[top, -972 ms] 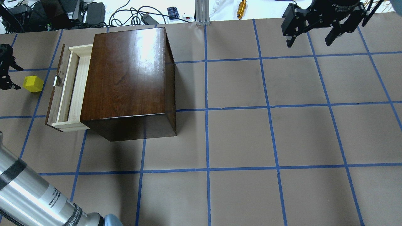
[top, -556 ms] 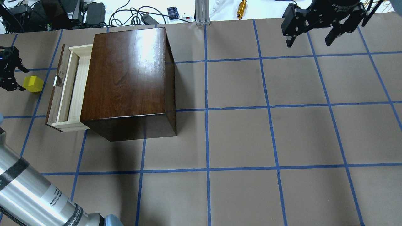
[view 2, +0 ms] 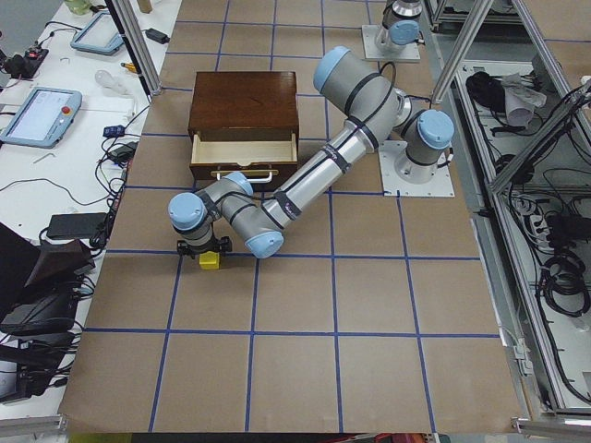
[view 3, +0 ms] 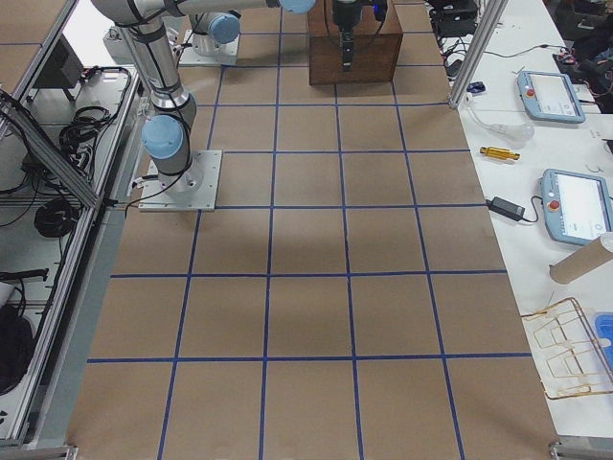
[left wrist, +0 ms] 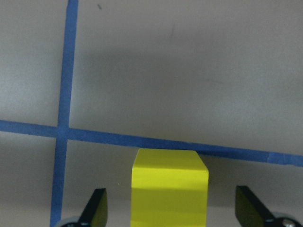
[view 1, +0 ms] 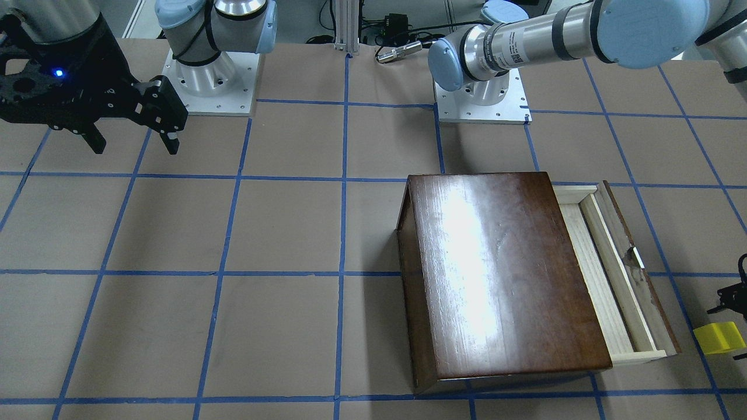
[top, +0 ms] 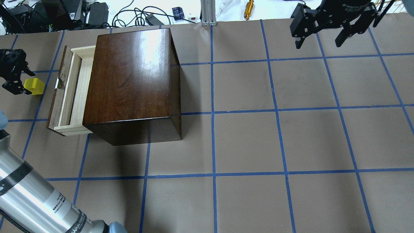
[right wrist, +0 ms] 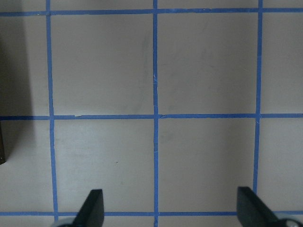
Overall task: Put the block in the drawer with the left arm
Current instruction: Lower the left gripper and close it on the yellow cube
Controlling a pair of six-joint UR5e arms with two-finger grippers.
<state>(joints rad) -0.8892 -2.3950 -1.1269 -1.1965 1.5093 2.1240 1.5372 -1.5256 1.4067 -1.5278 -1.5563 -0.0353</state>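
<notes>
Yellow block between left tool fingers, spread, untouched.

Overhead and front cameras face each other, sharing the drawer — side cameras look lengthwise, wrist cameras hug the worktop.

A wide counter is lying under brown paper, and blue tape lines are crossing it in a grid of large squares. At its far edge an aluminium post is standing upright, with a small gold cylinder lying near it on a white surface. Black cables are looping there beside a dark power brick. On the white side bench a grey touchscreen pendant is resting face up. A second pendant is lying close to it, with a black adapter just beside. Nearer, a cardboard tube is lying close to a copper-coloured wire basket.
</notes>
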